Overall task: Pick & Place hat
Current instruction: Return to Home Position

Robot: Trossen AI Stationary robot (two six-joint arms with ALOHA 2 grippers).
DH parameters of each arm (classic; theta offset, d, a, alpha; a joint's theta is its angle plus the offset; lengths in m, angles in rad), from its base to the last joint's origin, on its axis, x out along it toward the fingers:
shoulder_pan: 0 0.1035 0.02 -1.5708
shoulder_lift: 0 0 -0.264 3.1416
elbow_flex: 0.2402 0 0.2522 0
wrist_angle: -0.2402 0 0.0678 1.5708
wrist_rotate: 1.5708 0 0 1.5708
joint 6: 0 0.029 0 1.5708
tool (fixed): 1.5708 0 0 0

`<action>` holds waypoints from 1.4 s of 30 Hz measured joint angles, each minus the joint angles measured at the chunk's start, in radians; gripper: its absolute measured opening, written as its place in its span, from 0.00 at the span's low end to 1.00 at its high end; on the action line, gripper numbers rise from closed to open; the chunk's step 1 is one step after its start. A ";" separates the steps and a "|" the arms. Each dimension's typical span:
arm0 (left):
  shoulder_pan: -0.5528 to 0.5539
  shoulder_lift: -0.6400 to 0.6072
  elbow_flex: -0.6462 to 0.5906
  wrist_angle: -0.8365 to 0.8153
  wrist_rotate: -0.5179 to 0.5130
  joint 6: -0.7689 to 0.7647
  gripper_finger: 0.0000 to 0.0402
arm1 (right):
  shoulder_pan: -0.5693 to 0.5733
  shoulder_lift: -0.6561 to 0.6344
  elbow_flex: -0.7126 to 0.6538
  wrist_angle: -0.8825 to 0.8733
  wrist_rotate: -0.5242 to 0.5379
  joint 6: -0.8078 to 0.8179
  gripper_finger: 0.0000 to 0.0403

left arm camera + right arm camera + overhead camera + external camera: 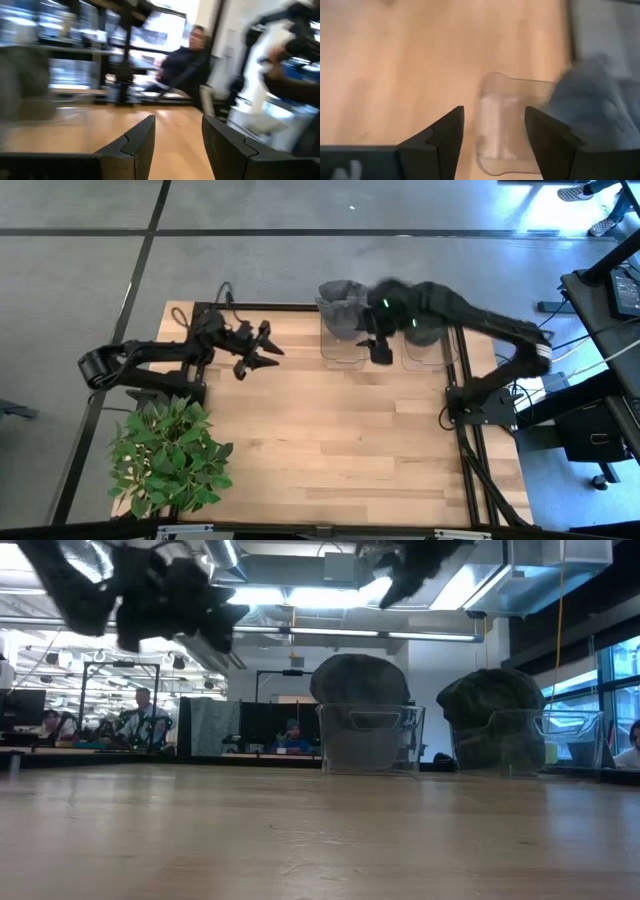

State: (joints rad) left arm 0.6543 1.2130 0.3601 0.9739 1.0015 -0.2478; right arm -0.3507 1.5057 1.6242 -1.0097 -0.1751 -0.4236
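Two dark grey hats rest on two clear plastic stands at the table's far edge. The left hat sits on the left stand. The right hat sits on its stand and is partly hidden under my right arm. My right gripper is open above the table, at the near side between the two stands. Its wrist view shows a clear stand and a grey hat beside the fingers. My left gripper is open above the table's left part.
A green potted plant stands at the table's near left corner. Black frame rails run along the right edge. Bare wood spreads across the middle and near side. People sit in the room beyond the far edge.
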 joint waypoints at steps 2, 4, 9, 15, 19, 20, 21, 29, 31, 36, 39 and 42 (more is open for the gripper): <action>0.017 -0.038 -0.055 0.041 -0.066 -0.013 0.39 | 0.045 -0.100 -0.175 0.151 0.126 0.083 0.52; 0.037 -0.080 -0.111 0.077 -0.087 -0.021 0.39 | 0.088 -0.203 -0.342 0.306 0.187 0.153 0.52; 0.080 -0.179 -0.185 0.163 -0.095 -0.085 0.38 | 0.156 -0.425 -0.709 0.695 0.181 0.293 0.52; 0.092 -0.279 -0.253 0.176 -0.137 -0.161 0.39 | 0.214 -0.640 -1.038 0.955 0.224 0.464 0.52; 0.085 -0.331 -0.316 0.175 -0.215 -0.157 0.39 | 0.265 -0.766 -1.211 1.071 0.315 0.531 0.52; 0.085 -0.343 -0.329 0.176 -0.225 -0.154 0.39 | 0.275 -0.795 -1.245 1.096 0.323 0.539 0.52; 0.085 -0.355 -0.341 0.179 -0.226 -0.154 0.39 | 0.284 -0.821 -1.274 1.115 0.325 0.545 0.52; 0.088 -0.431 -0.353 0.201 -0.202 -0.194 0.39 | 0.311 -1.025 -1.402 1.139 0.322 0.543 0.52; 0.088 -0.444 -0.353 0.202 -0.196 -0.194 0.39 | 0.311 -1.079 -1.424 1.139 0.322 0.538 0.52; 0.095 -0.454 -0.353 0.200 -0.165 -0.188 0.39 | 0.311 -1.198 -1.473 1.107 0.322 0.536 0.52; 0.121 -0.461 -0.353 0.198 -0.117 -0.208 0.39 | 0.310 -1.269 -1.484 1.061 0.322 0.543 0.52; 0.159 -0.475 -0.353 0.197 -0.113 -0.229 0.39 | 0.310 -1.337 -1.484 1.000 0.322 0.552 0.52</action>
State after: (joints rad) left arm 0.8130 0.7384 0.0074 1.1707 0.8886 -0.4765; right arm -0.0402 0.1685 0.1398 -0.0102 0.1468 0.1284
